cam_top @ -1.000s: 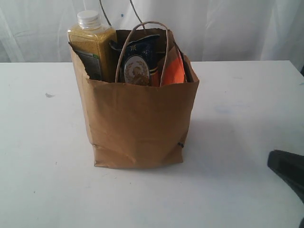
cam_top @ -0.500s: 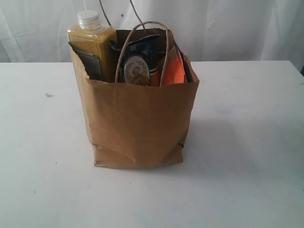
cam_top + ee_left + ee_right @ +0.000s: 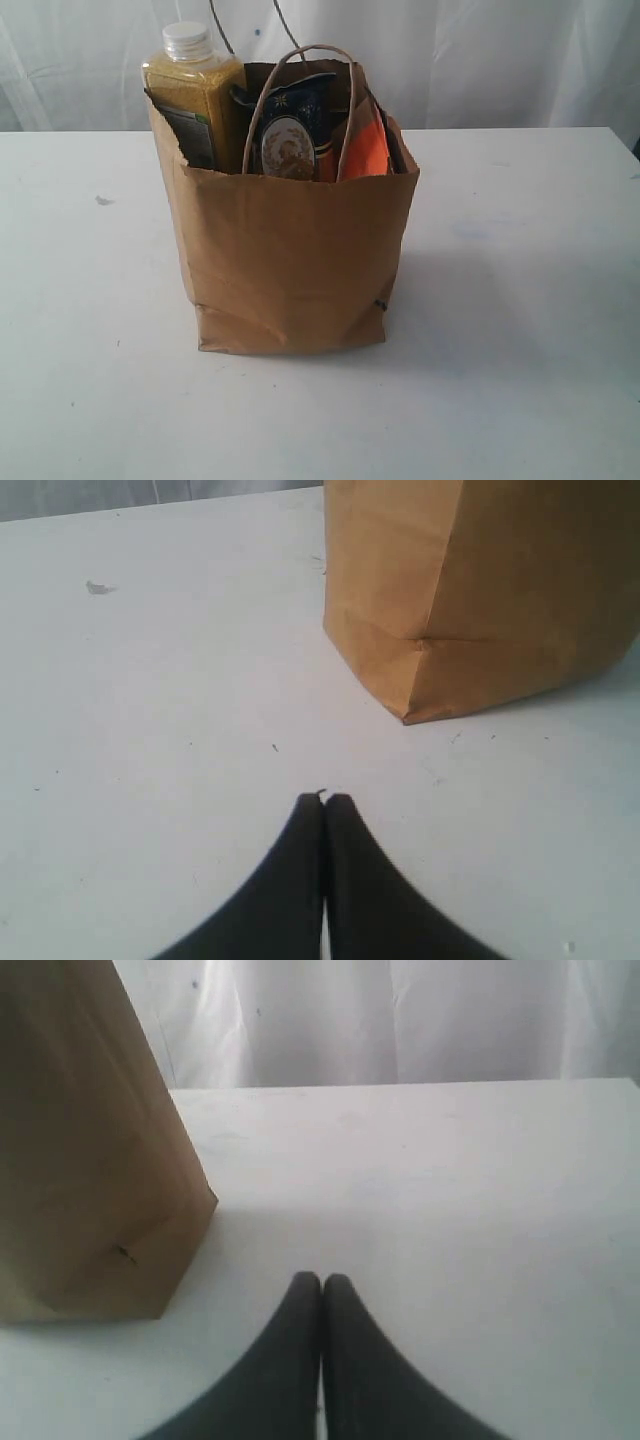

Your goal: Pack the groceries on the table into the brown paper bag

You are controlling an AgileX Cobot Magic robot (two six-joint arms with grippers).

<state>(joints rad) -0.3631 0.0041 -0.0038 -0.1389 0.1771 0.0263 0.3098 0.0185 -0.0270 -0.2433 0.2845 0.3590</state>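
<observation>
The brown paper bag (image 3: 290, 260) stands upright in the middle of the white table (image 3: 520, 300). Sticking out of its rim are the white-capped bottle of yellow grains (image 3: 195, 90), the blue-ended spaghetti pack (image 3: 295, 125) and the orange-labelled pouch (image 3: 365, 145). The two jars are hidden. One twisted handle (image 3: 300, 60) arches over the top. Neither gripper shows in the exterior view. My left gripper (image 3: 325, 798) is shut and empty above bare table, short of the bag's lower corner (image 3: 410, 680). Empty as well, my right gripper (image 3: 321, 1278) is shut, with the bag's side (image 3: 80, 1160) off to one side.
A white curtain (image 3: 480, 50) hangs behind the table's far edge. A small dark mark (image 3: 104, 200) lies on the tabletop to the left of the bag, also seen as a speck (image 3: 96, 587) in the left wrist view.
One second ago a black gripper showed at the exterior view's lower right edge; it has withdrawn out of that view. The bag and its contents have not moved.
</observation>
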